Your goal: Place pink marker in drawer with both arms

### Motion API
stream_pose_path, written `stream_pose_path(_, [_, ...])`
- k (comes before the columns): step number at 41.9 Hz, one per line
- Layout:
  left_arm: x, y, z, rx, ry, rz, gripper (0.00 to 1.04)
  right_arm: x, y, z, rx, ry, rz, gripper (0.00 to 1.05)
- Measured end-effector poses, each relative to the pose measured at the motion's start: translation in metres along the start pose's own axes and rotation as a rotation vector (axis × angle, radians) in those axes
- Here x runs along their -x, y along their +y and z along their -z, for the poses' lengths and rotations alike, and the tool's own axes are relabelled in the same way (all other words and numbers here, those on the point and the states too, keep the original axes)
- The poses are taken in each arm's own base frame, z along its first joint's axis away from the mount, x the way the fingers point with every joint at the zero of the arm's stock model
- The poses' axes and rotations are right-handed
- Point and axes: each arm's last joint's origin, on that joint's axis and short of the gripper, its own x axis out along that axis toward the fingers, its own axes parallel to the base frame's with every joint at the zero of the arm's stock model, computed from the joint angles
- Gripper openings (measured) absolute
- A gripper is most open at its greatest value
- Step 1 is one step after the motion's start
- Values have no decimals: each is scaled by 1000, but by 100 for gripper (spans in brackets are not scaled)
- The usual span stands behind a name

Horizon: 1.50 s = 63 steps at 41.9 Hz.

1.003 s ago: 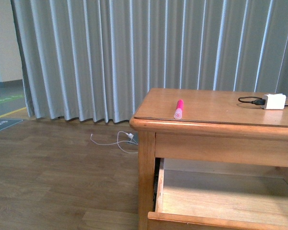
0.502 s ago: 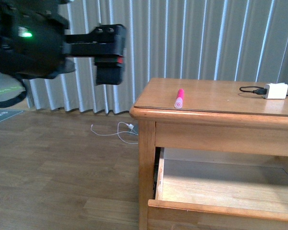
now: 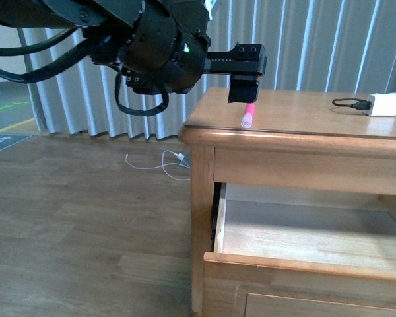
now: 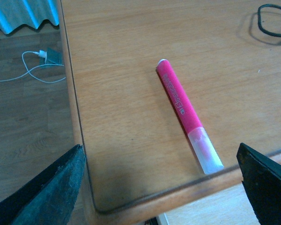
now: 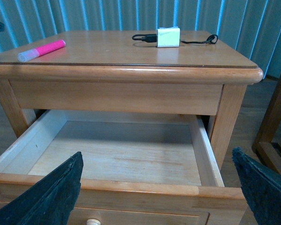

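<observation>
Nearest the robot, the drawer (image 5: 107, 187) stands pulled out, its pale wood inside bare. The right gripper (image 5: 155, 154) hangs before it, fingers spread wide and holding nothing. Above, the pink marker (image 4: 185, 112) lies on the table (image 3: 303, 142) near the front left corner, its pale cap at the front edge. The left gripper (image 3: 243, 94) hovers over the marker, fingers wide apart and not touching it. Further back sits a white charger (image 3: 383, 104), with a curtain (image 3: 317, 46) behind.

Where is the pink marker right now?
In the front view the pink marker lies on the tabletop near its front left corner, just below the left gripper, above the open drawer.
</observation>
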Motion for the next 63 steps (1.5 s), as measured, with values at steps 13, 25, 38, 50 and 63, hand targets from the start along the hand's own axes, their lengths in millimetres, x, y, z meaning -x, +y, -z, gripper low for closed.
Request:
stream_pose_path(13, [-44,-14,2,-5,47,35,99,0,0,0,0,0,0,96])
stream_pose_path(25, [-65,-31,6,-69,126,80,95,0,0,0,0,0,0,96])
stream_pose_path(38, [-65,-31,6,-101,134,75,42,0,0,0,0,0,0,96])
stream_pose_path(50, [-51,-26,8,-118,119,115,15,0,0,0,0,0,0,96])
stream_pose_path(63, [-1,-35,9,-176,49,323,15,0,0,0,0,0,0,96])
